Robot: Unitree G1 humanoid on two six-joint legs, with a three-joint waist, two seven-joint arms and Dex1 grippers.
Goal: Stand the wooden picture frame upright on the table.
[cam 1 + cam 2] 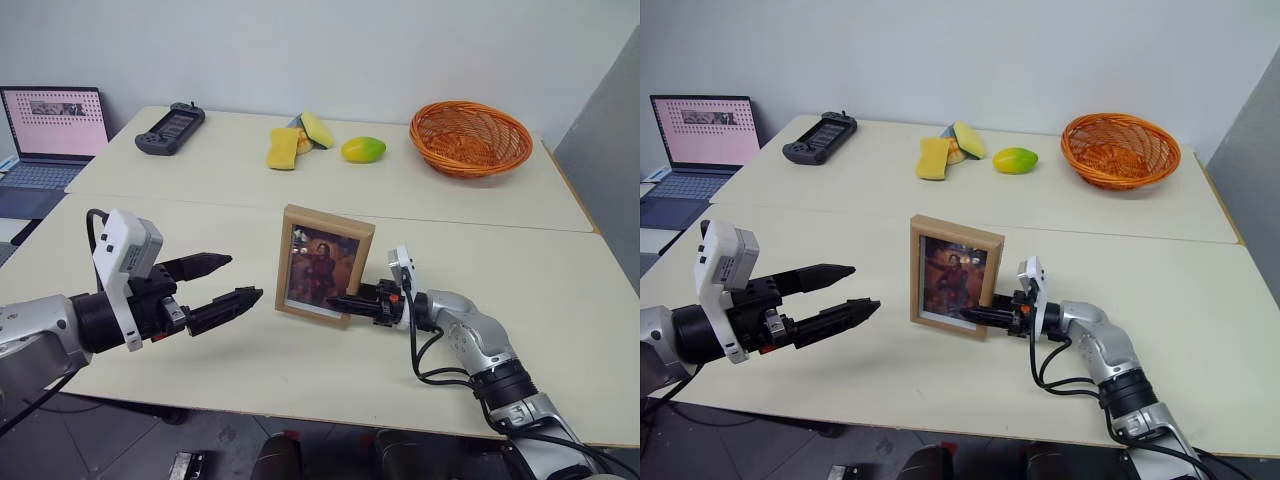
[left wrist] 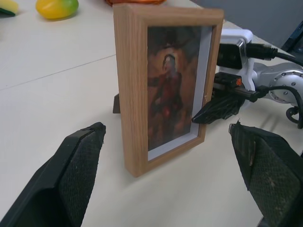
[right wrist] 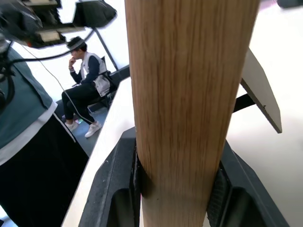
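Left gripper (image 1: 222, 284) above near table (image 1: 300, 380) edge, fingers spread wide, holding nothing, pointing at frame. Frame (image 1: 322, 264) upright at table middle, just near side of seam, picture facing robot, stand flap (image 3: 260, 92) folded out behind. Right gripper (image 1: 985, 313) clamps frame's lower right edge, one finger in front, one behind. Far half: game controller (image 1: 170, 128), sponges (image 1: 298, 139), mango (image 1: 363, 149), basket (image 1: 470, 136).

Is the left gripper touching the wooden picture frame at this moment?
No. The left gripper is open and hangs apart from the wooden picture frame, while the right gripper clamps the frame's side.
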